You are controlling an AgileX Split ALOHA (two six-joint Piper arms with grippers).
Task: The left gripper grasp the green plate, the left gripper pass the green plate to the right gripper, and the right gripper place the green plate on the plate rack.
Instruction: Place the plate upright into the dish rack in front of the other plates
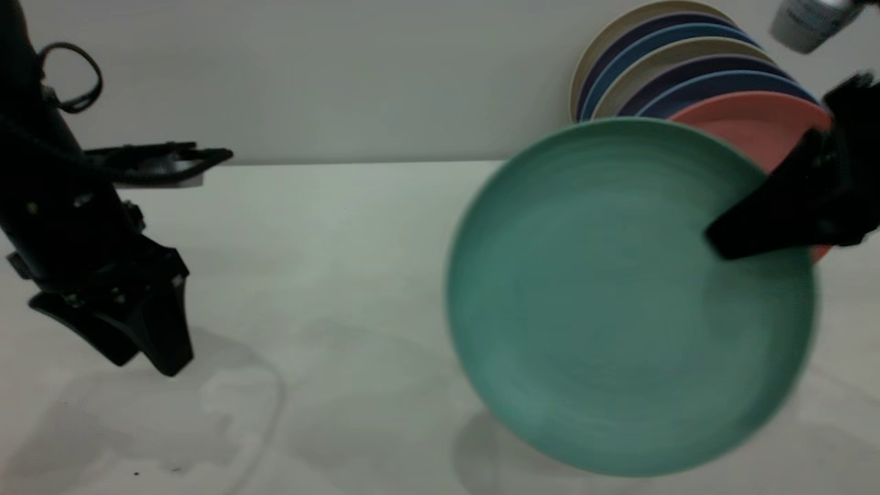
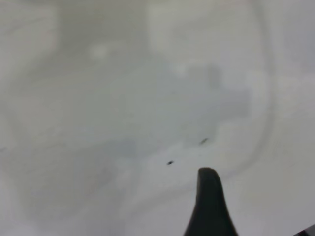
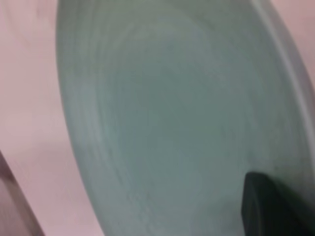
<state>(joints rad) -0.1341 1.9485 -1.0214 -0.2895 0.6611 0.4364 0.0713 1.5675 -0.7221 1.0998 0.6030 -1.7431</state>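
The green plate hangs tilted on edge above the table at the right, its face turned to the exterior camera. My right gripper is shut on the plate's right rim, with one black finger lying across its face. The plate fills the right wrist view, and one finger rests on it. My left gripper is low over the table at the far left, open and holding nothing. One finger shows over bare tabletop in the left wrist view. The plate rack is hidden.
A row of upright plates in cream, blue and dark blue stands at the back right, with a salmon-pink plate in front, just behind the green plate. A flat black part juts out at the back left. The white table lies between the arms.
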